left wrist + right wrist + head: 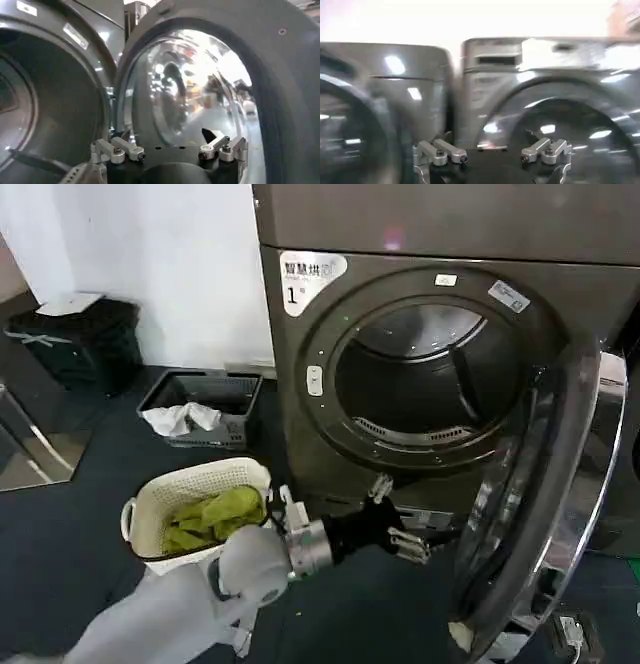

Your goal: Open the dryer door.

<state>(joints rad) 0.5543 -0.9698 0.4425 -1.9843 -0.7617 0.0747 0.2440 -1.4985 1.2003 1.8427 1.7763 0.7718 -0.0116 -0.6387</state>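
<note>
The dryer door (pixel 565 484) stands swung wide open at the right of the brown-grey machine, its chrome rim turned edge-on to the head view. The round drum opening (pixel 430 379) is uncovered and dark inside. My left gripper (pixel 398 519) hangs open low in front of the machine, between the opening and the door, holding nothing. In the left wrist view that left gripper (pixel 171 150) faces the door's grey inner side and bulging glass (pixel 195 85), a short way off it. My right gripper (pixel 492 152) is open and empty, facing the fronts of two other machines.
A white laundry basket (pixel 150 499) with green cloth sits on the dark floor beside my left arm. Behind it a dark crate (pixel 245 399) holds white cloth, and a black bin (pixel 85 344) stands by the white wall. The open door blocks the right side.
</note>
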